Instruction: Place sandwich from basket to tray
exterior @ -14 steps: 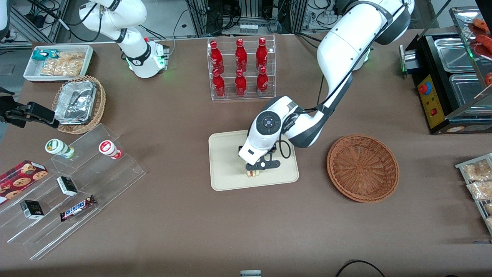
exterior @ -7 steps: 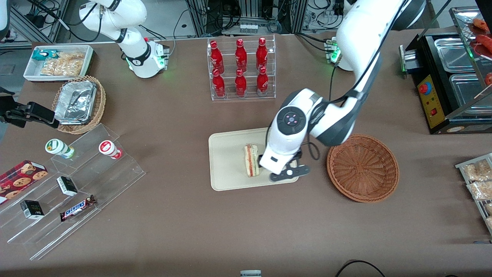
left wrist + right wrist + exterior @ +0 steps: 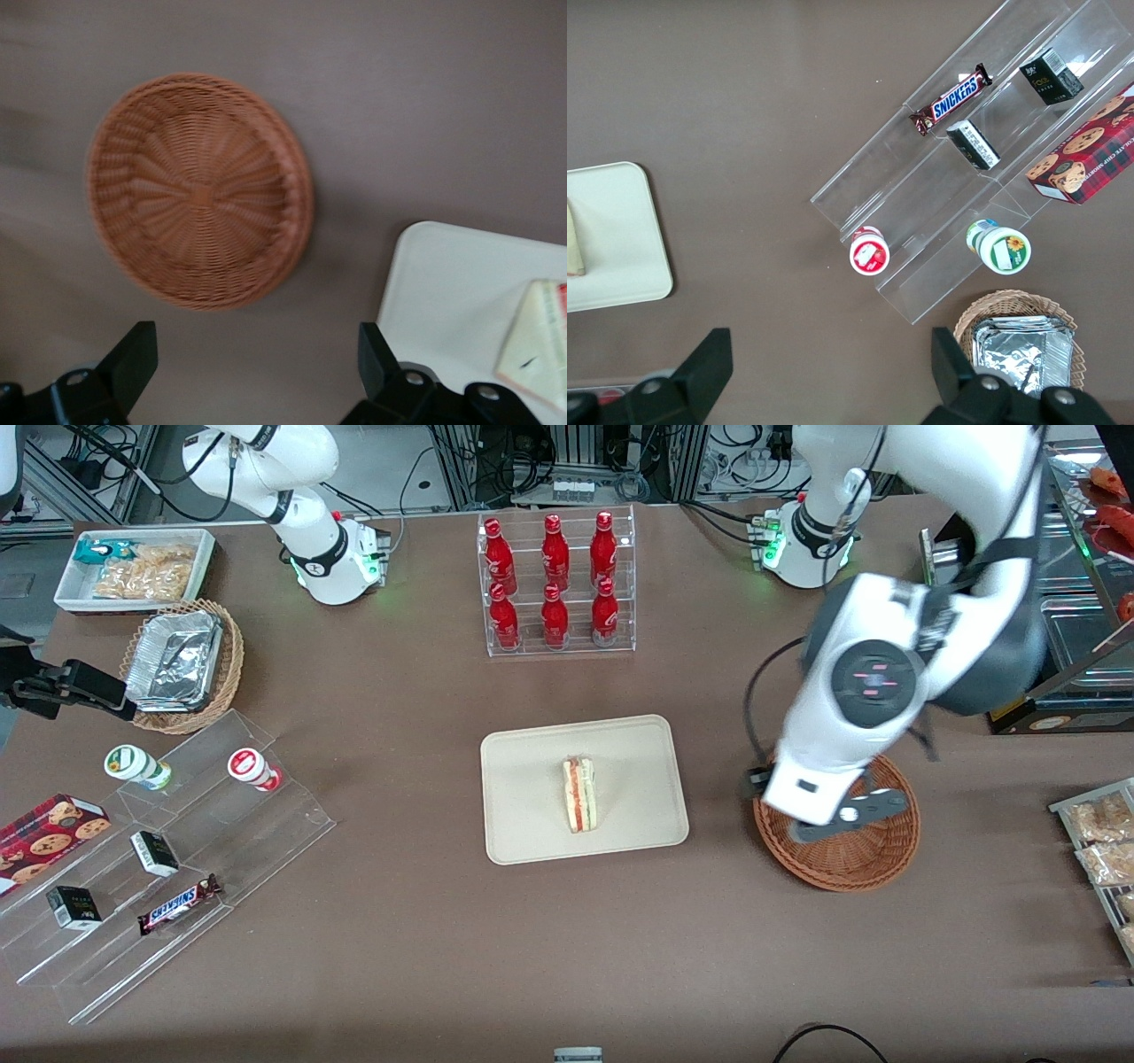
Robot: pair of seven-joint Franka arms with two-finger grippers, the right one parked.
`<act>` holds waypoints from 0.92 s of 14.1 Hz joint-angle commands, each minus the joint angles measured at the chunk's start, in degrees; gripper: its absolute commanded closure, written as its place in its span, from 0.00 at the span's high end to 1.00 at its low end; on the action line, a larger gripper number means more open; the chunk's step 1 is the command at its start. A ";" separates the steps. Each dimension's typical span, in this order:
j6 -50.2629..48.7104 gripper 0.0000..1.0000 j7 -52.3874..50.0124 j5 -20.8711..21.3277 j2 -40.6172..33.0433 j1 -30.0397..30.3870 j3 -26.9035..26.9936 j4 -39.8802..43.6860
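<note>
The sandwich [image 3: 579,794], a pale wedge with red, orange and green layers, lies on the cream tray [image 3: 532,833] in the middle of the table; its corner also shows in the left wrist view [image 3: 539,341] on the tray [image 3: 443,283]. The reddish-brown basket [image 3: 855,868] stands empty beside the tray, toward the working arm's end; the left wrist view shows its bare woven floor [image 3: 199,190]. My gripper [image 3: 828,824] hangs high above the basket's rim nearest the tray. It is open and holds nothing, with its dark fingers [image 3: 133,359] wide apart.
A clear rack of red bottles [image 3: 555,584] stands farther from the camera than the tray. A black appliance [image 3: 1028,611] and packets [image 3: 1099,833] lie at the working arm's end. Acrylic steps with snacks [image 3: 168,850] and a tan foil basket [image 3: 182,664] lie toward the parked arm's end.
My gripper let go of the sandwich on the tray, rose and swung sideways to above the basket. The sandwich now lies uncovered on the tray.
</note>
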 commanded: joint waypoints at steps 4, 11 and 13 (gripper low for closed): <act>-10.45 1.00 17.63 -4.03 -10.95 9.71 -0.10 -2.68; -15.83 1.00 16.49 -4.02 -13.34 9.80 3.41 -0.22; -15.92 1.00 16.75 -4.11 -13.16 9.98 3.59 1.01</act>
